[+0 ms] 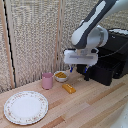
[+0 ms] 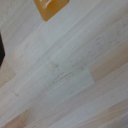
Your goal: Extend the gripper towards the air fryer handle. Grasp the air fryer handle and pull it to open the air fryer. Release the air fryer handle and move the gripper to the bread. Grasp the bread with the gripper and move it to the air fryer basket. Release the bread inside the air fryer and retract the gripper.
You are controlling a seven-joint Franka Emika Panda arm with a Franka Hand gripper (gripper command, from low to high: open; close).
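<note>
Hovering above the wooden table (image 1: 95, 102), the gripper (image 1: 79, 71) hung just beside the air fryer (image 1: 111, 60); its fingers were parted. The bread (image 1: 69, 88) lay below, near the white bowl (image 1: 61, 76).

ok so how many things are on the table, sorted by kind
Air fryer: 1
Pink cup: 1
Small white bowl: 1
Patterned plate: 1
Bread: 1
Total: 5
</note>
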